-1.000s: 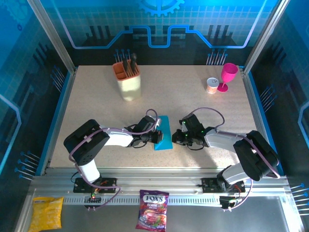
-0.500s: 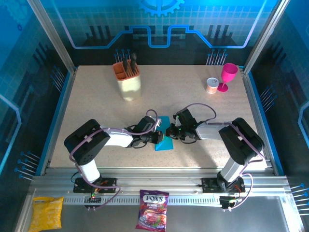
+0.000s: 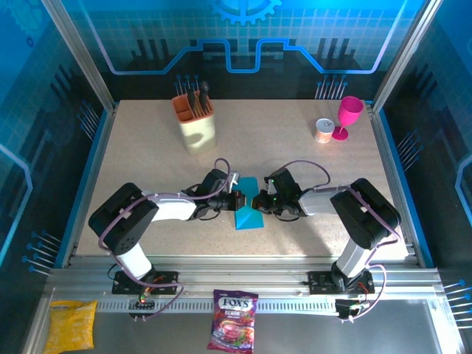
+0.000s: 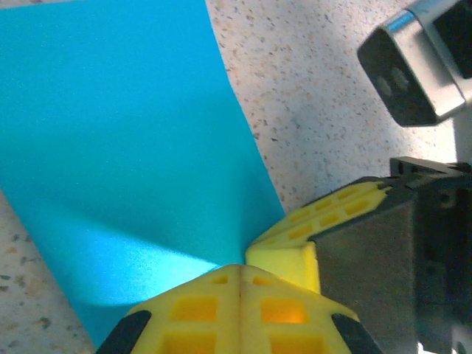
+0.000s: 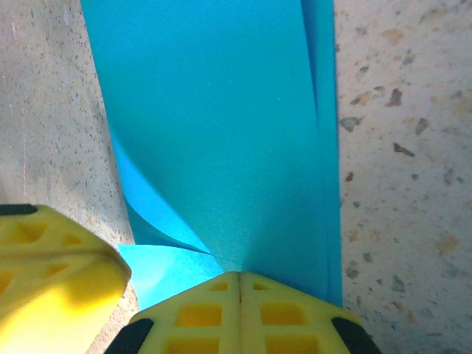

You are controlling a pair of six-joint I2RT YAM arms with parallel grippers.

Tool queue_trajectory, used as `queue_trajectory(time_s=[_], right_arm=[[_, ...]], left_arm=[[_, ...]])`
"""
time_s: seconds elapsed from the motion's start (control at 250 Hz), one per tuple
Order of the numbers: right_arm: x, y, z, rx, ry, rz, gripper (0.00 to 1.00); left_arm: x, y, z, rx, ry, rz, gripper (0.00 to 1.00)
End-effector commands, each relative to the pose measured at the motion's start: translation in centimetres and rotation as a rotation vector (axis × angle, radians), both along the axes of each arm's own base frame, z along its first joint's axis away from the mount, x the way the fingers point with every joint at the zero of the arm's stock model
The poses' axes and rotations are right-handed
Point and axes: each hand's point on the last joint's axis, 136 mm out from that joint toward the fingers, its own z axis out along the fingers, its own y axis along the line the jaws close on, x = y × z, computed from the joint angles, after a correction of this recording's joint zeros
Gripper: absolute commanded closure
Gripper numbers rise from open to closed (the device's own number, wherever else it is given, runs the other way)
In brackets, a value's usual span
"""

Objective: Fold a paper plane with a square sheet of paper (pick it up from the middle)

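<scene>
Beyond the arm bases at mid-table, the left gripper and right gripper meet tip to tip, the left with its jaws shut on nothing just above the folded square sheet of paper, the right with its jaws pinched on the sheet, probably to hold its layers for creasing, well clear of the far utensil holder.

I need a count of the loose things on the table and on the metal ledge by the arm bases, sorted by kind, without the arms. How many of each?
blue paper sheet: 1
utensil holder: 1
pink goblet: 1
small can: 1
snack bags: 2, the yellow bag and the Fox's candy bag
Total: 6
</scene>
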Motion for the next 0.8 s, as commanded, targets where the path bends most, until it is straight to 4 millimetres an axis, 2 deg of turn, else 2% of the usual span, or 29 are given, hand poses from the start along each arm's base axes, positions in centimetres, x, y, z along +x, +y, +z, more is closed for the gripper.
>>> queue_trajectory(time_s=[0.0,0.152,0.523,0.683,0.799], right_arm=[[-1.9,-1.3,-2.3,-0.069,0.079,-0.010,1.00],[-1.9,-1.2,-2.4,-0.067,0.081,-0.006,1.00],[-2.0,-0.9,-1.9,-0.055,0.077,0.009,1.00],[-1.7,-0.6,0.0,-0.034,0.045,0.026,1.00],[-1.6,-0.9,1.8,-0.037,0.012,0.027,0.94]], left_arm=[[-0.6,-0.8,2.3,-0.068,-0.015,-0.025,1.00],[-1.7,-0.7,2.0,-0.059,-0.014,-0.038,1.00],[-2.2,0.5,-2.0,0.031,0.032,-0.017,1.00],[-2.4,0.8,-3.5,0.056,0.050,-0.015,1.00],[-2.6,0.9,-4.0,0.056,0.059,-0.013,1.00]])
